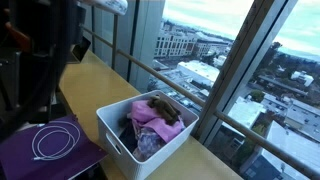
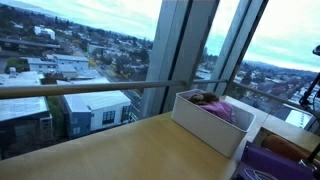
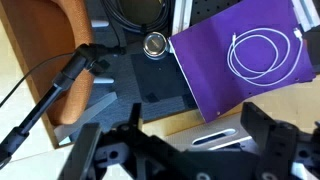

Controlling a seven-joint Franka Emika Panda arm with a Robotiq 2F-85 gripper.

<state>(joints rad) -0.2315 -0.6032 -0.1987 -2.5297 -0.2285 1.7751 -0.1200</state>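
In the wrist view my gripper (image 3: 185,150) is open and empty, its two dark fingers wide apart above the wooden table edge. Just beyond it lies a purple cloth (image 3: 220,70) with a coiled white cable (image 3: 265,50) on it. Both also show in an exterior view, the cloth (image 1: 50,155) and the cable (image 1: 55,142), below the dark arm (image 1: 40,50). A white bin (image 1: 130,150) holding pink and dark clothes (image 1: 150,118) stands on the table beside the cloth. It also shows in an exterior view (image 2: 205,130).
Tall windows with a metal rail (image 1: 190,85) border the table. In the wrist view, a small silver round object (image 3: 155,44), a black cable coil (image 3: 135,12), a brown chair (image 3: 65,60) and a black rod (image 3: 60,85) lie below.
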